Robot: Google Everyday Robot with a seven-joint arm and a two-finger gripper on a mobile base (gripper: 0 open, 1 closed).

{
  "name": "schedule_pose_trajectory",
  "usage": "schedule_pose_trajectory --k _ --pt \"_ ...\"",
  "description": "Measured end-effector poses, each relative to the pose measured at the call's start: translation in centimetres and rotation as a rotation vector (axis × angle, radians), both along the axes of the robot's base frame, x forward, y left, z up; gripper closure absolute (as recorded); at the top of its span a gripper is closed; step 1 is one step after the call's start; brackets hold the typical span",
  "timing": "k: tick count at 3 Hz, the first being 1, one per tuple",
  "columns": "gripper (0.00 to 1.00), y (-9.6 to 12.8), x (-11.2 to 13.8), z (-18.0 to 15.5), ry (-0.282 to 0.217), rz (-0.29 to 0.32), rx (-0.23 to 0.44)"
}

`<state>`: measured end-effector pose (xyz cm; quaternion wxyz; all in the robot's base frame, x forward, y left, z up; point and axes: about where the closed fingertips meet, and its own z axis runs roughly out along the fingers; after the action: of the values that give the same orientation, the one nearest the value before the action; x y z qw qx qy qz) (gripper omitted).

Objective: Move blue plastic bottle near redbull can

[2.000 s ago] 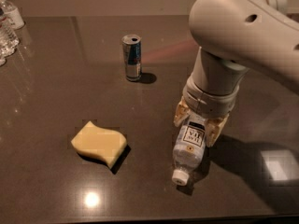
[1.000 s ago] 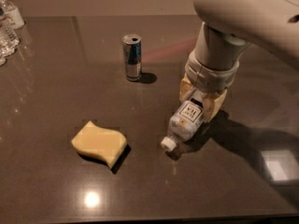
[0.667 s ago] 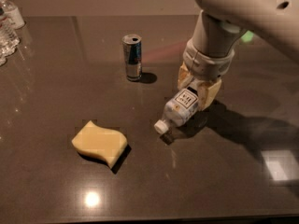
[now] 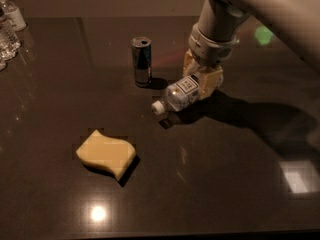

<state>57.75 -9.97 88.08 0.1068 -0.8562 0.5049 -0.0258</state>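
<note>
The blue plastic bottle (image 4: 179,95) is pale and translucent with a white cap and a white label. It hangs tilted, cap pointing down-left, a little above the dark table. My gripper (image 4: 202,78) is shut on the bottle's rear part, with its yellowish fingers (image 4: 214,77) on either side. The redbull can (image 4: 141,61) stands upright just left of the bottle, a short gap from its cap. The bottle's base is hidden behind the fingers.
A yellow sponge (image 4: 106,154) lies at the front left. Clear ribbed water bottles (image 4: 9,26) stand at the far left edge. The dark glossy table (image 4: 225,184) shows light glare at the front and right.
My gripper has carried the bottle up and to the left, from the table's front right toward the can. The bottle's cap has swung from pointing down to pointing left.
</note>
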Motion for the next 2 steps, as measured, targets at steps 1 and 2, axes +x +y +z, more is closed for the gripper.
schedule_pose_trajectory --k 1,2 --pt "1.00 1.7 2.5 -0.1 0.008 -0.028 0.037" --pt "1.00 3.4 4.4 -0.1 0.016 -0.049 0.079"
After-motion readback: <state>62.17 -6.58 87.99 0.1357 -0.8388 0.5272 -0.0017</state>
